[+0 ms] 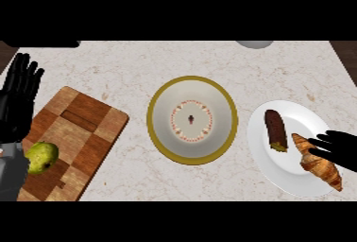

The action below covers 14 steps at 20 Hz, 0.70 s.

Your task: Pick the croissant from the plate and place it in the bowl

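In the head view, a croissant (pixel 322 166) is seen lying on a white plate (pixel 270 160) at the right side of the counter (pixel 125 66). Its long side runs slantwise, from a thin tip near the middle of the plate down to a tip near the plate's lower right rim. A dark brown piece of food (pixel 275 129) is also laid on the plate, just beside the croissant. The right hand (pixel 342 150) is held over the croissant from the right, with its fingers spread apart and not closed on anything; it is likely placed there so the croissant can be grabbed. The bowl (pixel 191 119), with its yellow rim, is set in the middle of the counter, just left of the plate, and nothing is seen inside it but a small pattern. At the far left, the left hand (pixel 20 90) is rested with fingers straight and up. A wooden cutting board (pixel 77 137) is found below it, and a green pear (pixel 40 157) is placed on it.
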Motion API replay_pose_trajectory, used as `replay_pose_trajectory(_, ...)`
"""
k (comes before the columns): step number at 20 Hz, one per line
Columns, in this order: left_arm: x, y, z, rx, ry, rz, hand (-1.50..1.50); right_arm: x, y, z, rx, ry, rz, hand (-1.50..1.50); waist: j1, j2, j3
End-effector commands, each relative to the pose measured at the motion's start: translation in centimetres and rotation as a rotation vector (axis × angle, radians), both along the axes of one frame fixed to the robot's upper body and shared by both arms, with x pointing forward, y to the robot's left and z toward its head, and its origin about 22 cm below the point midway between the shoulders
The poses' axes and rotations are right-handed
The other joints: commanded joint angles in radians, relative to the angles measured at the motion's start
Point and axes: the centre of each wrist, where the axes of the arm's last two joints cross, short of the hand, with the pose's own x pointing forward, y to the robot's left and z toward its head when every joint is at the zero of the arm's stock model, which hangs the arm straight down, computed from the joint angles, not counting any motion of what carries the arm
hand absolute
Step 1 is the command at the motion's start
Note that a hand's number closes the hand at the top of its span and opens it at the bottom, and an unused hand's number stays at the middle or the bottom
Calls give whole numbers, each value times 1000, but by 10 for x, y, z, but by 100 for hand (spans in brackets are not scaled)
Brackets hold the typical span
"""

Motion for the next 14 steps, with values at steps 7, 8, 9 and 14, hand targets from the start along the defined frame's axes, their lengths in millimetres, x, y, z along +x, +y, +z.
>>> replay_pose_trajectory(7, 9, 7, 6, 1, -4, 8, 0, 32, -4, -18, 14, 39, 83, -150, -2, 1, 0)
replay_pose_trajectory(8, -9, -1, -9, -9, -27, 22, 0, 7, -4, -31, 20, 48, 82, -150, -8, -2, 0)
replay_pose_trajectory(9, -5, 2, -8, -5, 17, -3, 0, 12, -6, -40, -1, 35, 65, -150, -7, -1, 0)
replay_pose_trajectory(14, -10, 0, -9, -2, -7, 6, 0, 23, 20, -51, -29, 47, 54, -150, -4, -1, 0)
